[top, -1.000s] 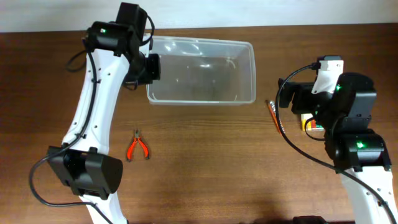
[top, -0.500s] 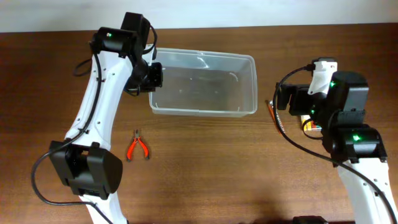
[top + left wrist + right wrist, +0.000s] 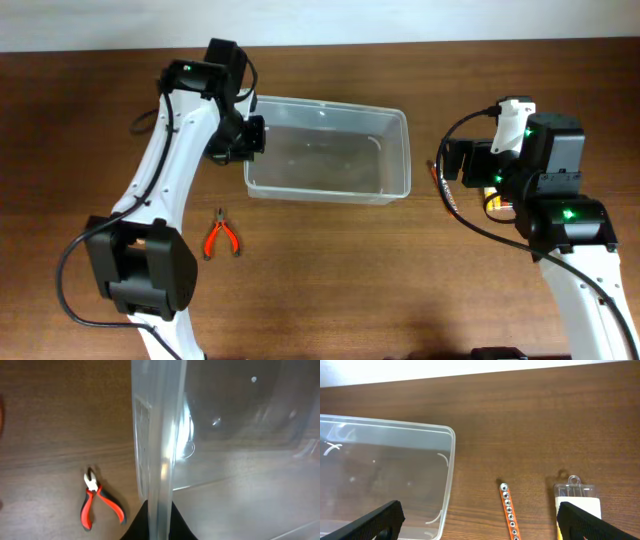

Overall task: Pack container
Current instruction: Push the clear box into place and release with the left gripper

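Nearest, red-handled pliers (image 3: 221, 236) lie loose on the wooden table (image 3: 330, 290). Farther back, the left gripper (image 3: 248, 140) pinches the left end wall of the container (image 3: 327, 190), an empty clear tub toward the table's far side, while the right gripper (image 3: 479, 512) hangs wide open, empty, near an orange strip (image 3: 441, 186). Thin, light and probably slick, the tub looks best taken at its stiffer rim.
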You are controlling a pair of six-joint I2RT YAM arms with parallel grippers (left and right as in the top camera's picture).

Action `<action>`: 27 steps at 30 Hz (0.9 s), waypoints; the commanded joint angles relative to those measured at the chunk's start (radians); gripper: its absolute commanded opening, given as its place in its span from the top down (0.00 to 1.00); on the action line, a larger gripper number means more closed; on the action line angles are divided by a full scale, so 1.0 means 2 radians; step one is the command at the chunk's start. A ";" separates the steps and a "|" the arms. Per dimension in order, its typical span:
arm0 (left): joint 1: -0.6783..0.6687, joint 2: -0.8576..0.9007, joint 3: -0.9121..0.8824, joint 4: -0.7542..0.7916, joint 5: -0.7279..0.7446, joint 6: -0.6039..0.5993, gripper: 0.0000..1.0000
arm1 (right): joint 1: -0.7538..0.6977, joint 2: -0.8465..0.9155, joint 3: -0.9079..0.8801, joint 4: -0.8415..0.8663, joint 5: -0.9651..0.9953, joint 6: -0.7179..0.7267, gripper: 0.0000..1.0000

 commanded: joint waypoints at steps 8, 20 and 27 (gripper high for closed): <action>-0.001 -0.015 -0.041 0.046 0.018 -0.001 0.98 | -0.003 0.001 0.012 -0.013 0.006 -0.005 0.01; -0.001 -0.015 -0.105 0.088 0.017 -0.005 0.98 | -0.003 0.001 0.012 -0.026 0.006 -0.005 0.01; -0.001 -0.015 -0.106 0.110 0.009 -0.005 0.98 | -0.003 0.001 0.012 -0.037 0.006 -0.005 0.01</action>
